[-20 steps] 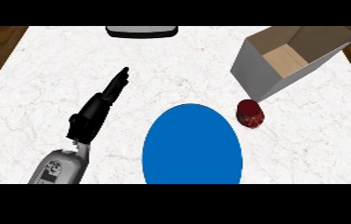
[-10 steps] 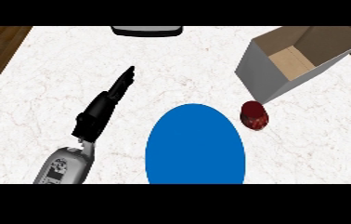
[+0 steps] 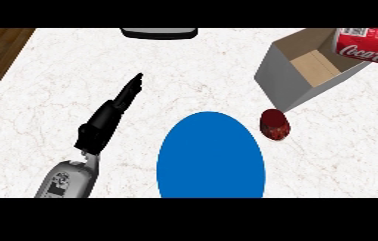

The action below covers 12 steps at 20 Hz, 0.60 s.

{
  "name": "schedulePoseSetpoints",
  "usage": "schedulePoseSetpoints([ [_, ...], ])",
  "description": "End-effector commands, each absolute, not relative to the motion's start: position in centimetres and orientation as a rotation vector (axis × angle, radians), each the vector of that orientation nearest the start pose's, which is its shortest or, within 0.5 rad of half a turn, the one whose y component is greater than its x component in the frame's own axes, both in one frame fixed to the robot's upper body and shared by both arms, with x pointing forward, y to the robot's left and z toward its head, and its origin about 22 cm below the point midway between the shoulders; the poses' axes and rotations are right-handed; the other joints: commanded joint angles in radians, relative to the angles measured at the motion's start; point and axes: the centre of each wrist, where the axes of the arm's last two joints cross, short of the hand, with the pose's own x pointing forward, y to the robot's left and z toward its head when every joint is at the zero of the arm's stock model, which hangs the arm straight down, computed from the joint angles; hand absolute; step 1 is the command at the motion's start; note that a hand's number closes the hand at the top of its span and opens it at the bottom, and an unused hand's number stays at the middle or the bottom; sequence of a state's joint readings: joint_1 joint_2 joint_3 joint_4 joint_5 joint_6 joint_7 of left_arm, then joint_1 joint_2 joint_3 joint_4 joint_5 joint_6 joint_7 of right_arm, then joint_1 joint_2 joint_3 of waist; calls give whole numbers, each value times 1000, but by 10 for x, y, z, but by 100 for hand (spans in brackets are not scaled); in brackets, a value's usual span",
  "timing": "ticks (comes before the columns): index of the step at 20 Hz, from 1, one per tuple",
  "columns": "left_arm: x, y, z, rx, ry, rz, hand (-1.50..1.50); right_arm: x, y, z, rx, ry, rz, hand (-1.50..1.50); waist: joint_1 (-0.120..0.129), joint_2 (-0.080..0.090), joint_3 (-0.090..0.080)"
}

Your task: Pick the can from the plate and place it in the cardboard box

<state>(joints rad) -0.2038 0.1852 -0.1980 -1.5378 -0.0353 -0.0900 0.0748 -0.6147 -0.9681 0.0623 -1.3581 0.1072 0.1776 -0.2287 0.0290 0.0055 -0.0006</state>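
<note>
Head view: can at the cardboard box, plate bare

The red can (image 3: 357, 44) with white lettering shows at the view's right edge, tilted, overlapping the far right rim of the open cardboard box (image 3: 284, 80); what holds it cannot be seen. The blue plate (image 3: 210, 155) lies near the lower edge with nothing on it. A small dark red object (image 3: 275, 124) stands between plate and box. The left hand (image 3: 111, 116) lies over the white counter (image 3: 66, 70) left of the plate, fingers straight and together, holding nothing
</note>
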Motion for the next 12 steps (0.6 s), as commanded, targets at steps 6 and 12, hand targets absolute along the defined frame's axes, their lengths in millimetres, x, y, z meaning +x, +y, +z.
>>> schedulePoseSetpoints([
  [6, 291, 181, 62, -41, -1618, -466, 0, 391, -334, 210, -765, -1813, 1146, 150, -9, -2, 1],
  [12, 276, 216, 43, -45, -1592, -482, 0, 407, -346, 145, -554, -1629, 1018, -150, 6, 2, 1],
])
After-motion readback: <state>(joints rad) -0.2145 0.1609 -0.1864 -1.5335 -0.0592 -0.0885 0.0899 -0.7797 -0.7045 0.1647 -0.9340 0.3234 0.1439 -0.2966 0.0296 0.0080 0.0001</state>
